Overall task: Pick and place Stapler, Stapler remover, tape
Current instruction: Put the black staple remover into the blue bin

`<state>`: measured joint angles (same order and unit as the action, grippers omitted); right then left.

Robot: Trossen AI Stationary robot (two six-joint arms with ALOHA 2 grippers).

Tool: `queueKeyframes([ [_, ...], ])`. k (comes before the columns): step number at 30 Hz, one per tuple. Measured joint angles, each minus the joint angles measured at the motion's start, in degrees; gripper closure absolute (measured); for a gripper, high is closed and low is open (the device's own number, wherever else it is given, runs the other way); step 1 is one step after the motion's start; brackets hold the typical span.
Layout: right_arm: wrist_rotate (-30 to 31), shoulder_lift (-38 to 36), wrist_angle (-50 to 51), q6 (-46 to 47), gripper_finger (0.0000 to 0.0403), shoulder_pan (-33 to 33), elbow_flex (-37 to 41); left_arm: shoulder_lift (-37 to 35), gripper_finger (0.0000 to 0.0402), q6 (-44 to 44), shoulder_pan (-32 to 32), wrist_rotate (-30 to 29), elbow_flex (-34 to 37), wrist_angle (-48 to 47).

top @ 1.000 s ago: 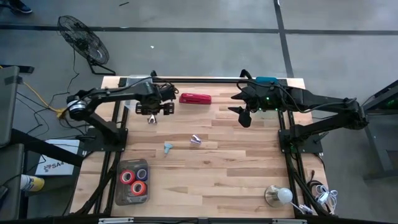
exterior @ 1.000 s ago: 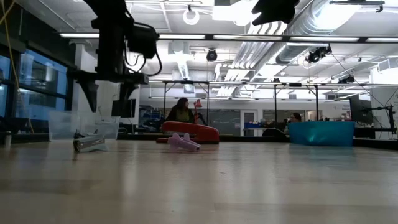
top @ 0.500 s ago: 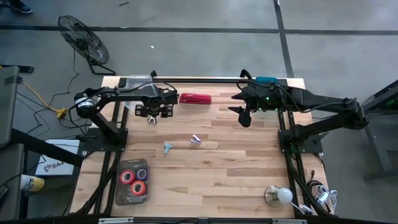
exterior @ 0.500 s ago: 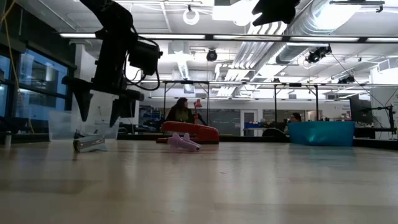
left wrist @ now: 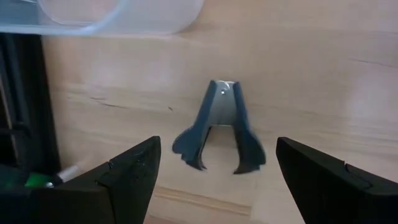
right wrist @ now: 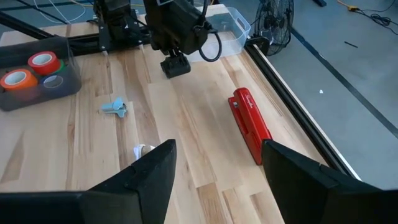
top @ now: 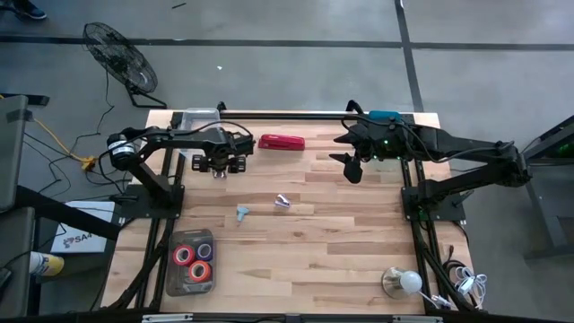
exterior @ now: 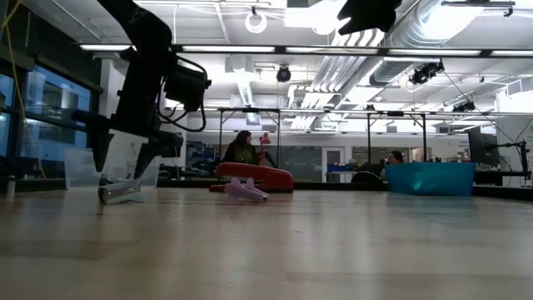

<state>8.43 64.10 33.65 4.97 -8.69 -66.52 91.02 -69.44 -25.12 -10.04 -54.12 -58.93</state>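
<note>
A grey-blue stapler remover [left wrist: 219,127] lies flat on the wooden table [top: 341,233] near its far left. My left gripper [top: 219,164] hangs open just above it and points down. Its fingers [exterior: 100,162] stand on either side of the remover [exterior: 119,192], clear of it. The red stapler [top: 282,142] stands upright on its base near the far edge, to the right of that gripper. Red, orange and purple tape rolls sit in a dark tray [top: 191,260] at the near left. My right gripper [top: 352,170] waits open, raised over the far right.
A light blue claw piece [top: 242,213] and a pale one [top: 282,202] lie mid-table. A clear plastic bin [top: 199,118] stands at the far left corner and a teal box [top: 384,116] at the far right. A bulb [top: 402,283] rests near the front right.
My left gripper has come down toward the grey-blue stapler remover and tipped to point a little less steeply down. It has stayed open. The remover has not moved.
</note>
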Motion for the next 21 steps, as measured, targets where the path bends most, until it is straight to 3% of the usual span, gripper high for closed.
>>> queueKeyframes([
  [21, -0.4, 0.0, 0.1, 0.5, 0.0176, 0.0, 0.0, 0.0, 0.0095, 0.2, 0.0, 0.6, 2.9, 6.5],
])
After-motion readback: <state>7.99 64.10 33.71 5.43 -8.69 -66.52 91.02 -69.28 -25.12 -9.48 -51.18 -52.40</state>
